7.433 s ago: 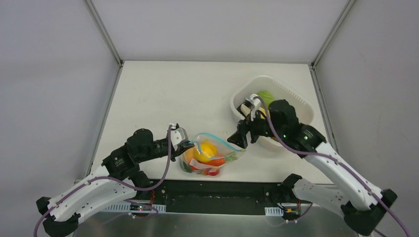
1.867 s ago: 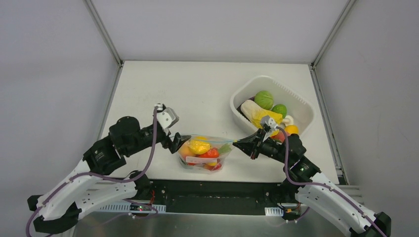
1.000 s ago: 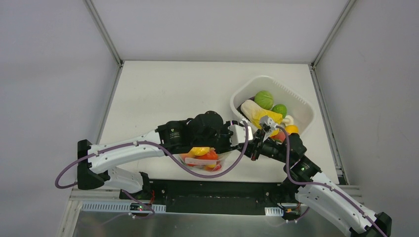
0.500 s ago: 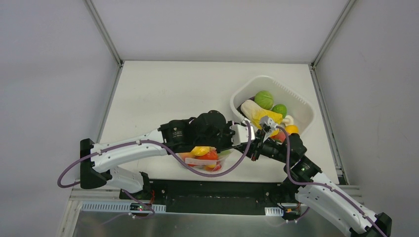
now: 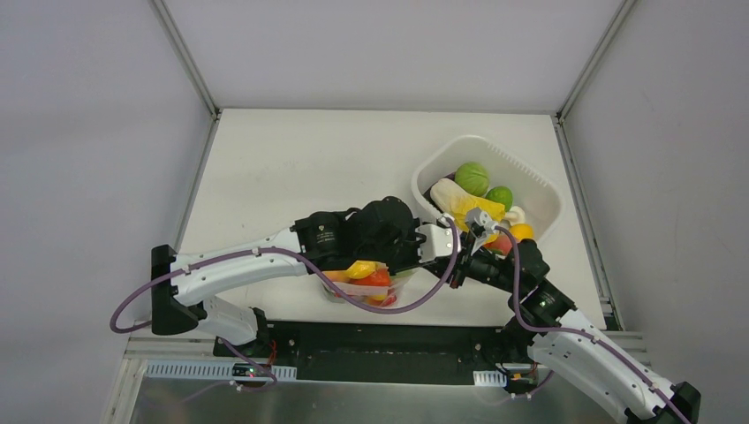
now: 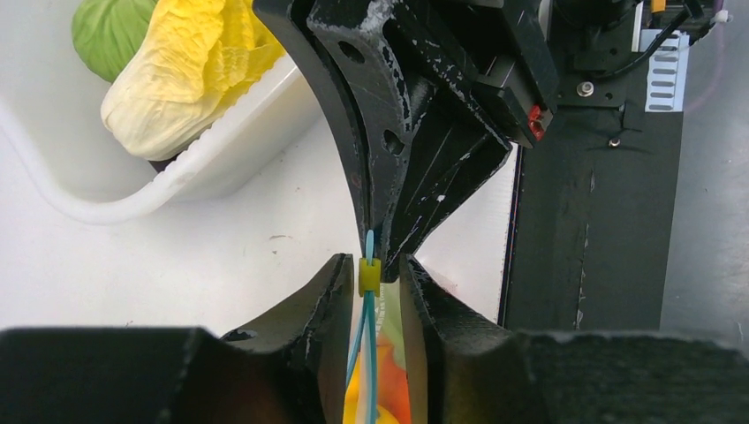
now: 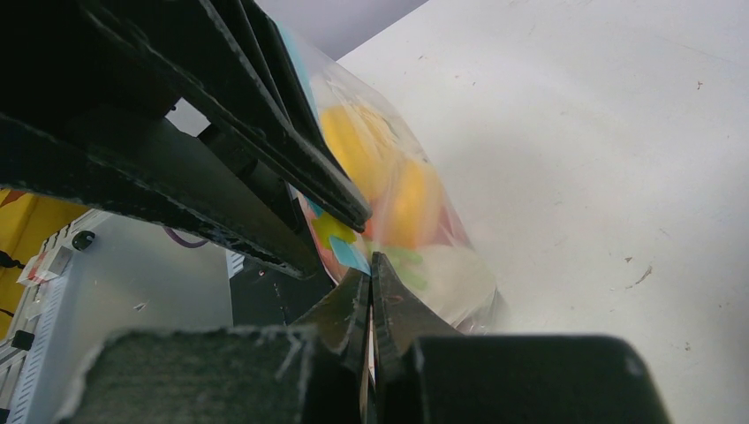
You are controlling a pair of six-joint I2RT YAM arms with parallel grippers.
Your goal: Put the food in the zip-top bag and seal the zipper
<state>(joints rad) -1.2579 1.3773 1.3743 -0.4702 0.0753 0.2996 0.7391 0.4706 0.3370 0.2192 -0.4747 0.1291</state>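
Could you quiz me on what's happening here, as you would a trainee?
1. True or false: the white tub is empty.
2. What is the right gripper shut on? A: the tub's rim. B: the end of the zip-top bag. C: a green ball.
3. Fill the gap: in the left wrist view, the yellow slider on the teal zipper sits ___ the left gripper fingers.
Key: 1 false, food lies in it; 2 B; 3 between.
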